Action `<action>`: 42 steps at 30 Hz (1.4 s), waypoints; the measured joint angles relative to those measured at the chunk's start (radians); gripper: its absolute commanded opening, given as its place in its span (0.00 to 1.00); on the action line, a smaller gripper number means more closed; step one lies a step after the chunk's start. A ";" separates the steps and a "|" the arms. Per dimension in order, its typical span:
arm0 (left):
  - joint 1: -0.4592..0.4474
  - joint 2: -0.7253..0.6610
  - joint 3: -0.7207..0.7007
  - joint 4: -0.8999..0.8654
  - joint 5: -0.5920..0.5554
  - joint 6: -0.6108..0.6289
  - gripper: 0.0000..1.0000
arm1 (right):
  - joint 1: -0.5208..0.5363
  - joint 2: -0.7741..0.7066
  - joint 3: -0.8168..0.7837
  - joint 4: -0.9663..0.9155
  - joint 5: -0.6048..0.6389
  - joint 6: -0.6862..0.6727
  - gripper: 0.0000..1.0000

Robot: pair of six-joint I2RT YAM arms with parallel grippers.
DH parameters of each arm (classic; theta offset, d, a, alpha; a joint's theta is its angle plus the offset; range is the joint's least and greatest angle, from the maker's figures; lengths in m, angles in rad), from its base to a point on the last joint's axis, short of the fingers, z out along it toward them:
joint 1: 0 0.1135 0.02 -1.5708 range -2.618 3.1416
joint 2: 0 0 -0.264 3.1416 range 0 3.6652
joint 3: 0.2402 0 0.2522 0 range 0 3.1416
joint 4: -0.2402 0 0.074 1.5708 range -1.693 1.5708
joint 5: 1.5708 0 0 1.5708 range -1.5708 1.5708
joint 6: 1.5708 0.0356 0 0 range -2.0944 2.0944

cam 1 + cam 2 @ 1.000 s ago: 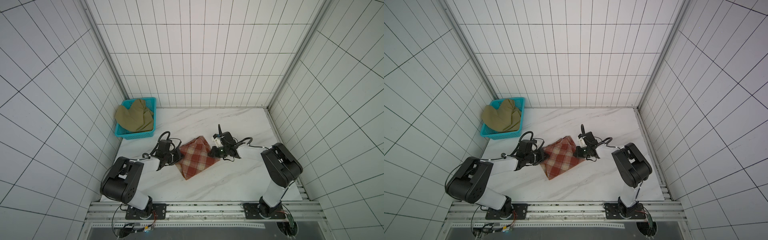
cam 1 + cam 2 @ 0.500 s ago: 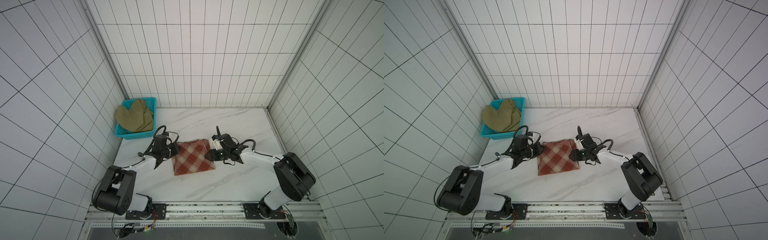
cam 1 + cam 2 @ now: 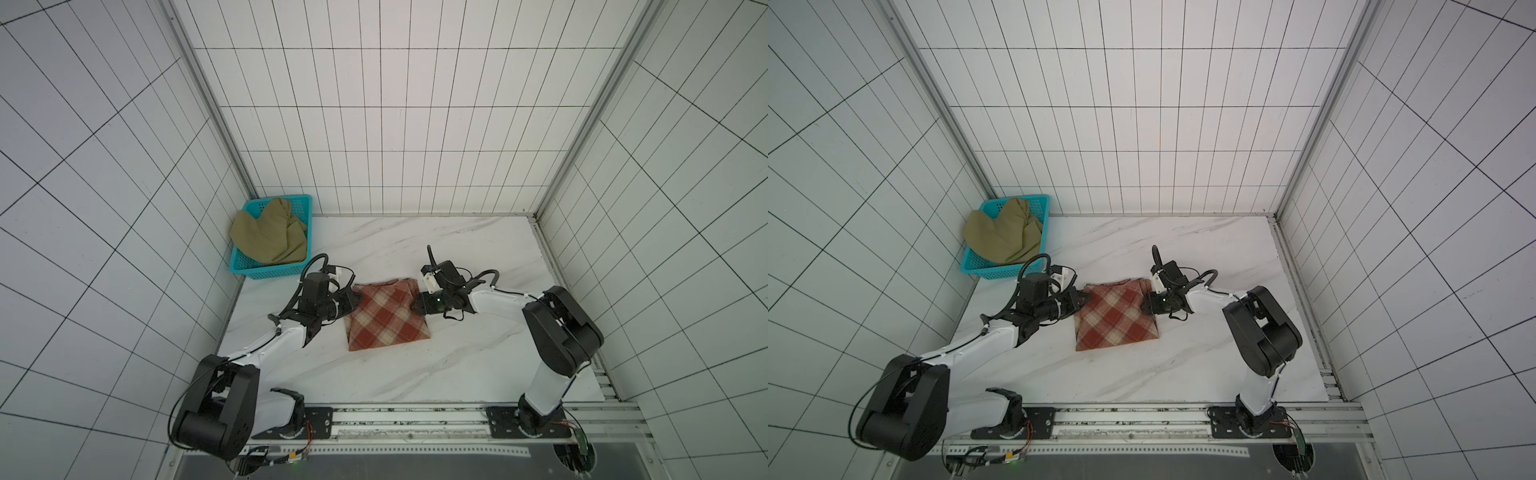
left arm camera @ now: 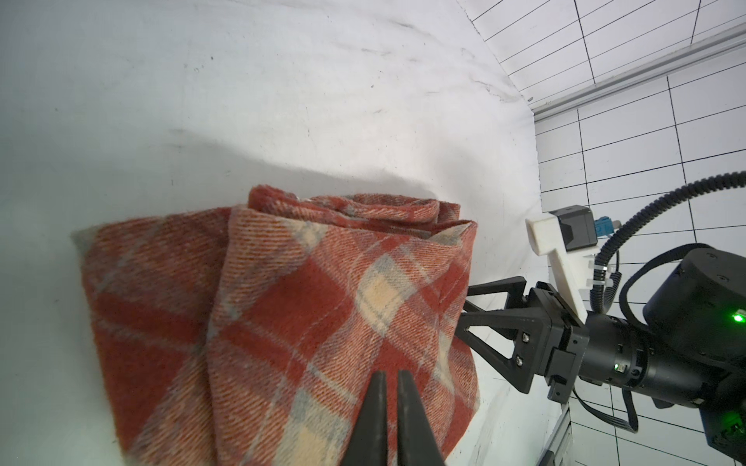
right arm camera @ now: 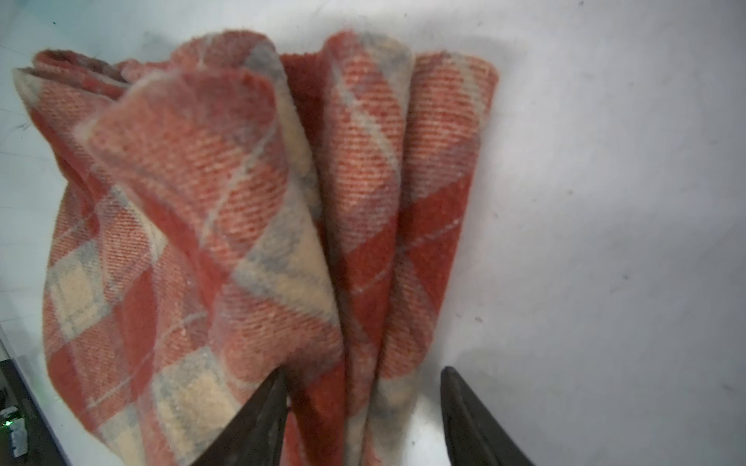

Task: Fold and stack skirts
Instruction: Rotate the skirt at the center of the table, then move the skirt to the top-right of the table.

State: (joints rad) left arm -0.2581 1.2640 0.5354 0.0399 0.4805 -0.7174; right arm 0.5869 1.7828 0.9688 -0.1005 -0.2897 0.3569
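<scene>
plaid skirt (image 3: 388, 318) lies folded mid table (image 3: 457, 257); olive skirt (image 3: 266, 237) bunched in teal basket (image 3: 266, 272); left gripper (image 4: 389, 375) closed at cloth edge, pinch unclear; right gripper (image 5: 363, 371) open astride loose layered edge; risk: a finger snags layers on pulling away and the fold springs open.

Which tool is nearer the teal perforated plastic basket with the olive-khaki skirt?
Left. The left tool is at the edge of the rust-red and cream plaid skirt facing the teal basket; the right tool is at its opposite edge, farther off.
</scene>
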 measured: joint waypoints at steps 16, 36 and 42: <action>0.000 0.051 0.000 0.000 0.010 0.000 0.08 | -0.037 0.050 0.024 0.019 -0.056 0.019 0.00; 0.000 0.099 0.051 -0.087 0.056 0.049 0.08 | -0.540 0.092 0.197 -0.201 -0.093 -0.180 0.00; 0.000 0.079 0.051 -0.116 0.072 0.061 0.08 | -0.661 0.157 0.319 -0.289 -0.093 -0.262 0.00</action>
State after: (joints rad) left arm -0.2581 1.3430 0.5861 -0.0765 0.5526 -0.6567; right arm -0.0738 1.9396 1.2873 -0.3897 -0.3824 0.0948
